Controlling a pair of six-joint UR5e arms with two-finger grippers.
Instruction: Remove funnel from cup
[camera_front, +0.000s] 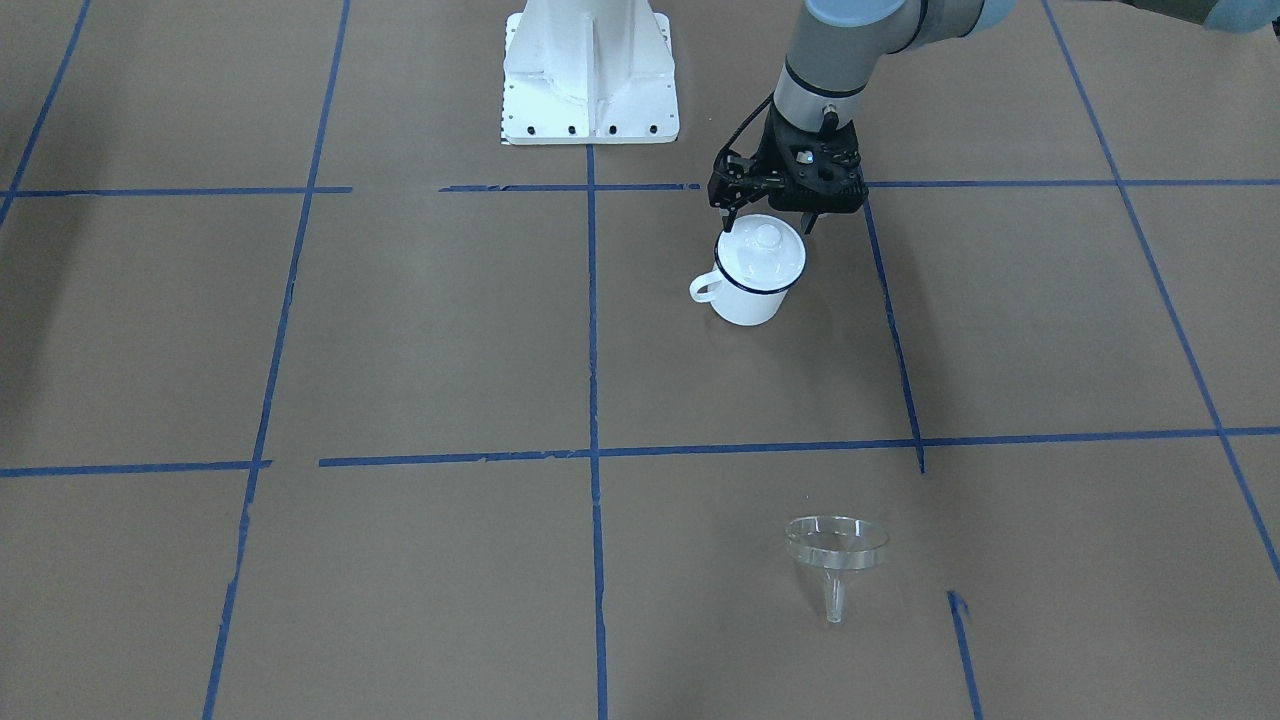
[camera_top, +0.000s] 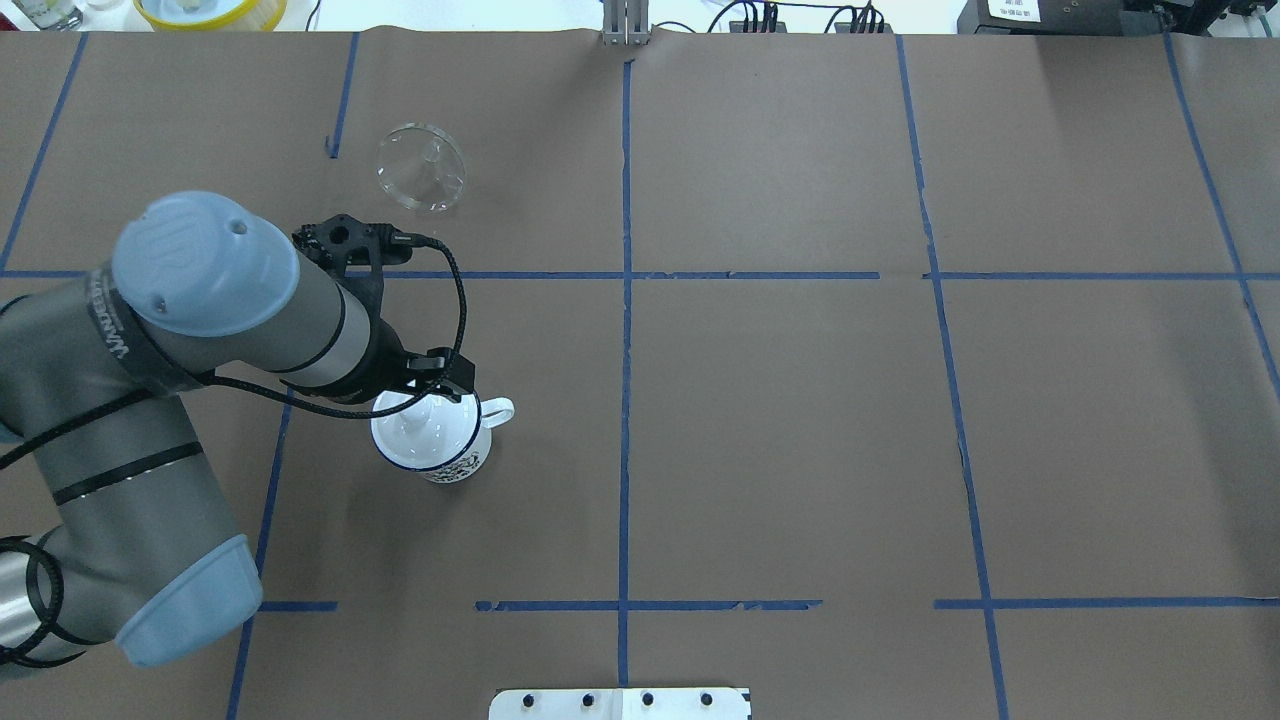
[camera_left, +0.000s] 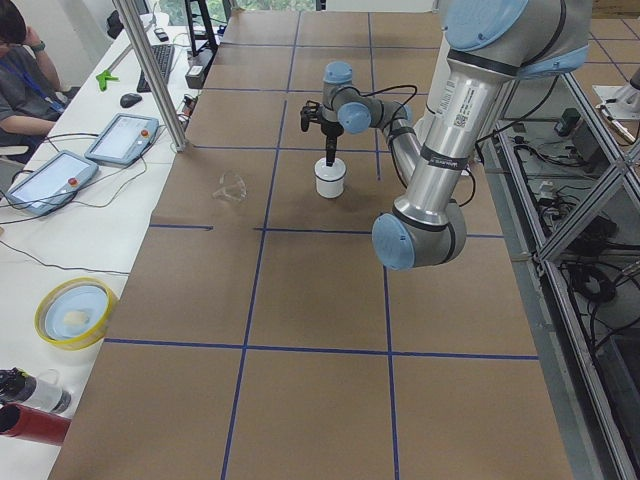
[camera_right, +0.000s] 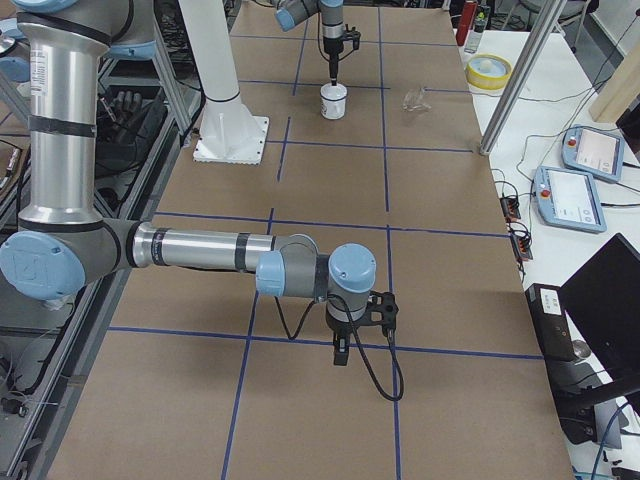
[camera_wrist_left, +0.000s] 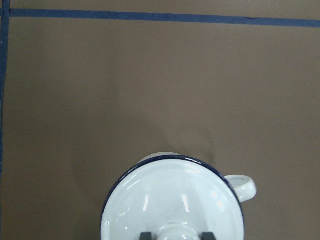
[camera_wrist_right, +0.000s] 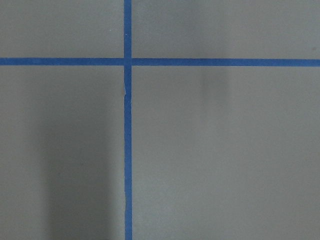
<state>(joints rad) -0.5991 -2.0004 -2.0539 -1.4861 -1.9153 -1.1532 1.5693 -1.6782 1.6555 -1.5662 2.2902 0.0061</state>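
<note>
The clear funnel (camera_front: 835, 545) lies on its side on the brown table, far from the cup, toward the operators' side; it also shows in the overhead view (camera_top: 422, 168). The white cup (camera_front: 750, 300) with a dark blue rim stands upright, handle (camera_wrist_left: 243, 187) out to the side. A white round lid (camera_wrist_left: 170, 200) with a knob sits on it. My left gripper (camera_front: 768, 222) hangs right over the cup; its fingertips (camera_wrist_left: 145, 235) flank the knob with small gaps, open. My right gripper (camera_right: 340, 350) hovers over bare table far from both; I cannot tell its state.
The white robot base plate (camera_front: 590, 70) is bolted behind the cup. Blue tape lines grid the table. A yellow bowl (camera_top: 210, 10), tablets (camera_left: 120, 135) and a seated person (camera_left: 20, 70) are on the side table past the far edge.
</note>
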